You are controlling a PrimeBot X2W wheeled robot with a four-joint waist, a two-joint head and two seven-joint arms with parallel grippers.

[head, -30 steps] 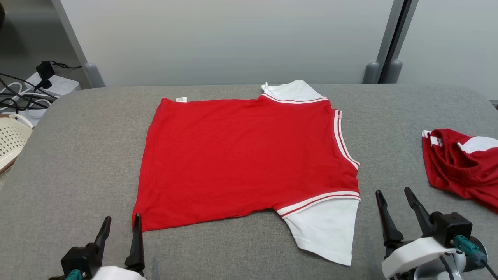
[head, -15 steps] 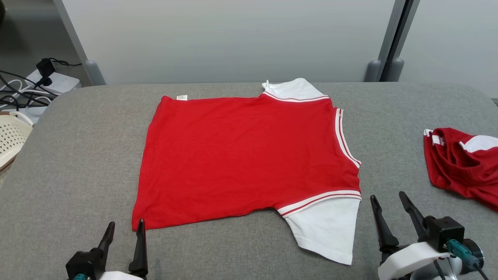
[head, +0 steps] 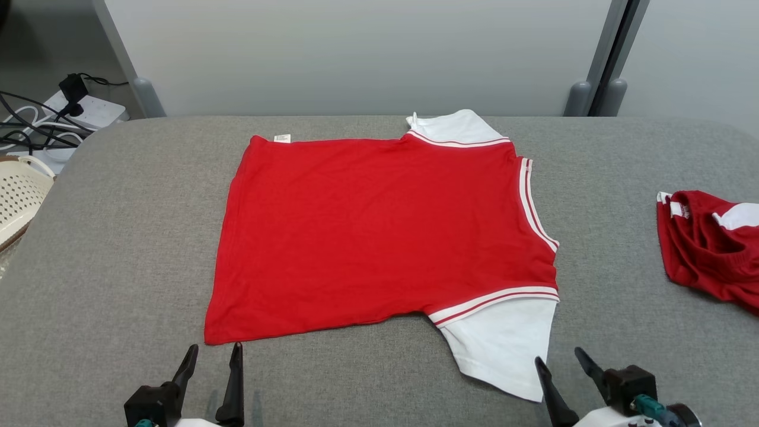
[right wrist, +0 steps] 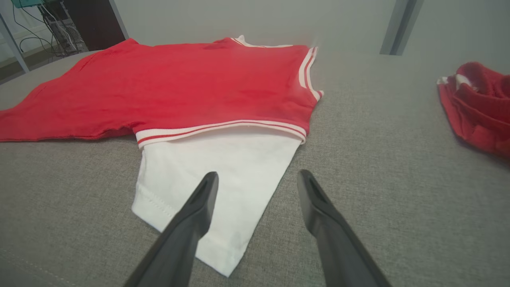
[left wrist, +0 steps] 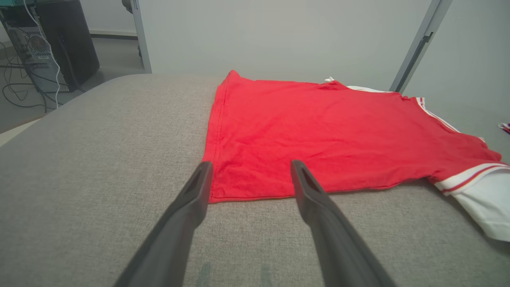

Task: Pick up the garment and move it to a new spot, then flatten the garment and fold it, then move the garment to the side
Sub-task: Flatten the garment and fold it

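Head view has the garment (head: 379, 237), a red shirt with white sleeves, spread flat at the centre of the grey padded table (head: 118, 237). Its hem faces 9 o'clock and its striped neck edge faces 3 o'clock. It looks like thin, light knit: soft and limp, likely to drape and crease when lifted, and likely to drag on the textured cover instead of sliding. Pinching the edges should work best. The hem corner (head: 209, 339) at 7 o'clock and the near sleeve (head: 504, 344) at 5 o'clock are the handiest holds, each lying just ahead of a gripper.

The left gripper (head: 214, 347) sits at 7 o'clock with its fingers spread and nothing between them, just short of that corner. The right gripper (head: 558, 356) at 5 o'clock is likewise spread and empty, one fingertip beside the sleeve's cuff. Whether it touches the cloth cannot be told.

The far sleeve (head: 453, 127) at 1 o'clock is partly tucked behind the body, and a small label (head: 282, 138) peeks out at 11 o'clock. Whether the front or back faces up is unclear. A second garment (head: 708, 249), crumpled at 3 o'clock, is cut off by the frame, as is a pale basket (head: 18, 207) at 9 o'clock.
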